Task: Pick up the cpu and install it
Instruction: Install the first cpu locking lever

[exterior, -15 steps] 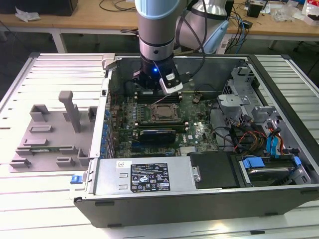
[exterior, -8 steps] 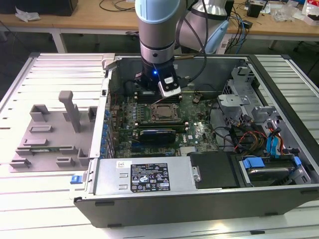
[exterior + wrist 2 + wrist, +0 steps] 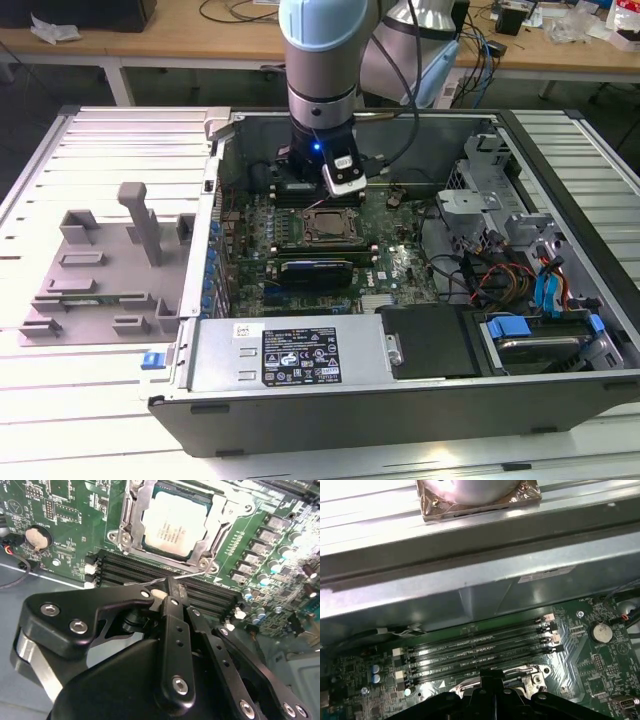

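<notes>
Grey tray (image 3: 95, 270) — outside the case, toward the exterior view's left of the socket frame (image 3: 175, 522).
Gripper (image 3: 170, 597) — fingers closed together, holding nothing, over the memory slots (image 3: 165, 582) just beside the frame.
Cpu (image 3: 175, 522) — seated inside the frame; flat, square, pale silvery top, lying just beyond the fingertips.

Print shows on the cpu (image 3: 172, 527) top and on the power supply's black label (image 3: 301, 357), none of it legible.
</notes>
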Tool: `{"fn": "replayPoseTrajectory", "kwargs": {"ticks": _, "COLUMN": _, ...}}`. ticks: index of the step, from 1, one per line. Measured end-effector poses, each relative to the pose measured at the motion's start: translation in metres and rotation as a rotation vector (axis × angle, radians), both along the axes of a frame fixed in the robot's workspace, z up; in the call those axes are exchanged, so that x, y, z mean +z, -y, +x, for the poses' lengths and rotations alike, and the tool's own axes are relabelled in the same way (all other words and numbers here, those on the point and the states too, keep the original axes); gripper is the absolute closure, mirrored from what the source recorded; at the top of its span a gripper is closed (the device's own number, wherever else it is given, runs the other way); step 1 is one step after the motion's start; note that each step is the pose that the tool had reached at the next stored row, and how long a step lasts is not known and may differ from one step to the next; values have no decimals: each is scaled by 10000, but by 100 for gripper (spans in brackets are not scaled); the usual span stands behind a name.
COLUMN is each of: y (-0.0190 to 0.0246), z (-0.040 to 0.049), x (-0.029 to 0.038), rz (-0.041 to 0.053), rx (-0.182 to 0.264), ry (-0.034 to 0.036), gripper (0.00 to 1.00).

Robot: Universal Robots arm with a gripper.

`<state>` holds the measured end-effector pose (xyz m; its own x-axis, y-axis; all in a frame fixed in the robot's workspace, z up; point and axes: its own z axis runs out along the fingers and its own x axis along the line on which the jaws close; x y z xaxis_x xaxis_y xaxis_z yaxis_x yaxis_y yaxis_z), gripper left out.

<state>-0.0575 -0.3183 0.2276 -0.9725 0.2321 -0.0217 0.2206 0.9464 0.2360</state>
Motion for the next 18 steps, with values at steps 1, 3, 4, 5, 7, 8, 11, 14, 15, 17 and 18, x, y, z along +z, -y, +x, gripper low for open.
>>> {"fn": "replayPoseTrajectory", "kwargs": {"ticks": 1, "y": -3, "z": 5, "x": -5, "rz": 2, "rx": -23, "ry": 0, "gripper": 89}}
{"fn": "replayPoseTrajectory", "kwargs": {"ticks": 3, "y": -4, "z": 29, "x": -31, "rz": 0, "rx": -143, "ry": 0, "gripper": 89}}
{"fn": "replayPoseTrajectory", "kwargs": {"ticks": 4, "y": -5, "z": 37, "x": -41, "rz": 1, "rx": -215, "ry": 0, "gripper": 89}}
{"fn": "replayPoseTrajectory", "kwargs": {"ticks": 5, "y": -5, "z": 42, "x": -56, "rz": 1, "rx": -368, "ry": 0, "gripper": 89}}
{"fn": "replayPoseTrajectory", "kwargs": {"ticks": 7, "y": -5, "z": 51, "x": -82, "rz": 0, "rx": -837, "ry": -1, "gripper": 89}}
{"fn": "replayPoseTrajectory", "kwargs": {"ticks": 8, "y": -5, "z": 51, "x": -92, "rz": 1, "rx": -1059, "ry": 0, "gripper": 89}}
{"fn": "replayPoseTrajectory", "kwargs": {"ticks": 11, "y": -13, "z": 52, "x": -107, "rz": 1, "rx": -1476, "ry": 0, "gripper": 89}}
{"fn": "replayPoseTrajectory", "kwargs": {"ticks": 14, "y": -41, "z": 52, "x": -116, "rz": 0, "rx": -1657, "ry": -1, "gripper": 89}}
{"fn": "replayPoseTrajectory", "kwargs": {"ticks": 15, "y": -55, "z": 51, "x": -118, "rz": 0, "rx": -1689, "ry": -1, "gripper": 89}}
{"fn": "replayPoseTrajectory", "kwargs": {"ticks": 17, "y": -90, "z": 52, "x": -122, "rz": 0, "rx": -1742, "ry": 0, "gripper": 89}}
{"fn": "replayPoseTrajectory", "kwargs": {"ticks": 18, "y": -105, "z": 52, "x": -123, "rz": 0, "rx": -1760, "ry": 0, "gripper": 89}}
